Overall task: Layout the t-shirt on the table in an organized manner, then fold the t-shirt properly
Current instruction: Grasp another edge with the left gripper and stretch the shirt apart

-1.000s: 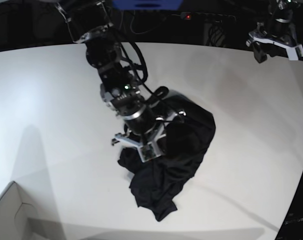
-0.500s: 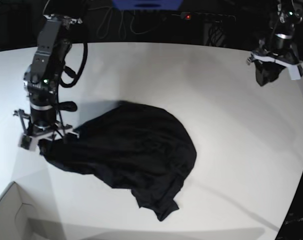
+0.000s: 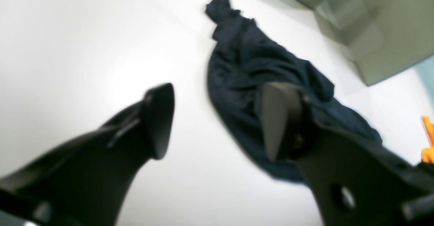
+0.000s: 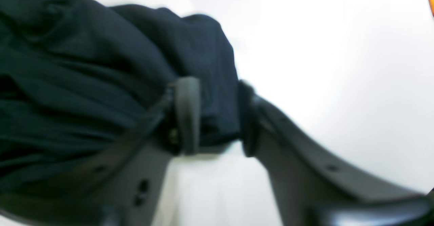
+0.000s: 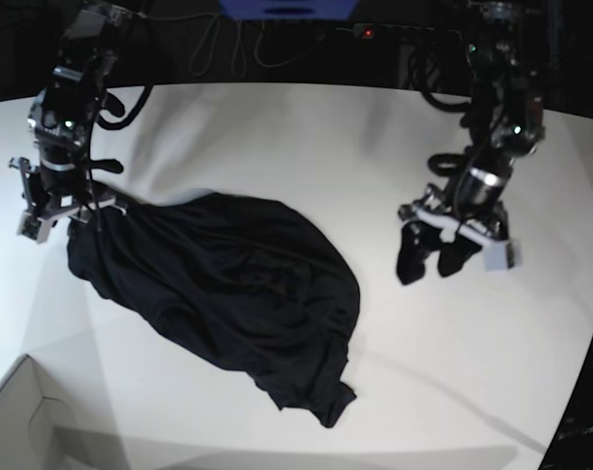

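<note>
The black t-shirt (image 5: 228,284) lies in a crumpled heap on the white table (image 5: 277,137), stretching from the left side to the front middle. My right gripper (image 5: 60,215) stands at the shirt's left end. In the right wrist view its jaws (image 4: 215,117) are parted, with a fold of the t-shirt (image 4: 101,66) lying between the fingers (image 4: 186,114). My left gripper (image 5: 432,262) hangs open over bare table to the right of the shirt, holding nothing. In the left wrist view it (image 3: 220,121) is open, with the t-shirt (image 3: 251,63) beyond the fingertips (image 3: 159,117).
A white cardboard box corner (image 5: 22,421) sits at the front left. The left wrist view shows a pale box (image 3: 373,33) past the shirt and something orange (image 3: 428,138) at the right edge. Cables and dark gear line the table's far edge (image 5: 306,83).
The right gripper has pulled the shirt's left end farther back and left, and its jaws have parted. The left arm has moved in from the far right corner toward the middle, opening wider.
</note>
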{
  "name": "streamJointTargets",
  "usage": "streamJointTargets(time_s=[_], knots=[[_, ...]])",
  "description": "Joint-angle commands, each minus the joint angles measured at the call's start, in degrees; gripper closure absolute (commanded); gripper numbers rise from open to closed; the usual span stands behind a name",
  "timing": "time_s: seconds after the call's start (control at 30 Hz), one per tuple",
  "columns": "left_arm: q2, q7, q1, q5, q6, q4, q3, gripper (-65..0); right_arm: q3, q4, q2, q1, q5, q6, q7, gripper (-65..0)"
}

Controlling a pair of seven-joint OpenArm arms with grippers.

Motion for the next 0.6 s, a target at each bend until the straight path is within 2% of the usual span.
streamJointTargets(time_s=[0.0, 0.13, 0.23, 0.33, 0.47, 0.57], knots=[[0.70, -1.49, -2.99, -0.45, -0.36, -1.72, 1.21, -43.0, 0.15, 1.91, 0.37, -0.62, -0.10, 0.03, 1.31, -27.2], [4.21, -1.66, -13.27, 1.66, -0.36, -17.54, 6.48, -46.0, -0.02, 3.67, 0.37, -3.34, -0.10, 0.12, 1.31, -29.8], [7.11, -1.75, -19.25, 7.47, -0.36, -27.57, 10.61, -46.0, -0.02, 4.19, 0.37, -5.19, -0.10, 0.12, 1.31, -29.8], [11.07, -2.54, -23.38, 13.71, -0.36, -35.74, 11.58, -45.9, -0.02, 4.72, 0.37, -6.60, -0.10, 0.21, 1.31, -29.8], [14.67, -7.55, -24.88, 20.04, -0.36, -41.81, 11.58, -45.8, 0.07, 5.16, 0.28, -7.92, -0.10, 0.21, 1.39, -29.8], [14.94, -9.14, -24.97, 21.09, -0.36, -42.78, 11.84, -45.7, 0.15, 5.16, 0.28, -8.62, -0.10, 0.21, 1.39, -29.8]])
